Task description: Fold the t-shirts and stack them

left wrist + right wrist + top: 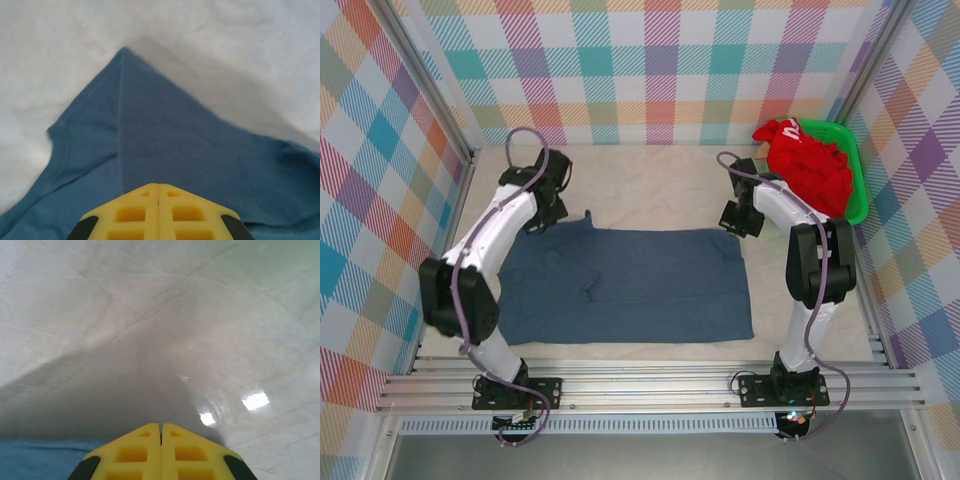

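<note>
The pale bench (650,185) runs from the rail in front of the arm bases to the checked back wall, with checked panels at both sides.

The slate-blue t-shirt (630,285) lies spread flat across the middle of the bench, between the two arms. It forms a wide rectangle with a few soft creases near its centre. One pointed corner sticks out from its far left edge. In the left wrist view this t-shirt (165,145) narrows to a peak on the white surface. A seam runs from the peak straight back toward the camera, and a hemmed edge curves away at the left.

The left arm (485,250) leans over the shirt's left side, and the right arm (810,270) stands just off its right edge.

A green basket (858,195) sits in the far right corner of the bench, well apart from the blue shirt. The red t-shirt (815,165) is bunched up inside it, white marks showing on its upper folds.

The left fingers (552,213) sit at the shirt's far left corner. Seen from the wrist, the left fingers (150,202) are pressed together right over the blue cloth, but I cannot tell whether any cloth is pinched between them.

The right fingers (735,218) sit at the shirt's far right corner. From the wrist, the right fingers (150,442) are also pressed together. They point across bare bench, and a strip of blue cloth (45,460) shows low at the left.
</note>
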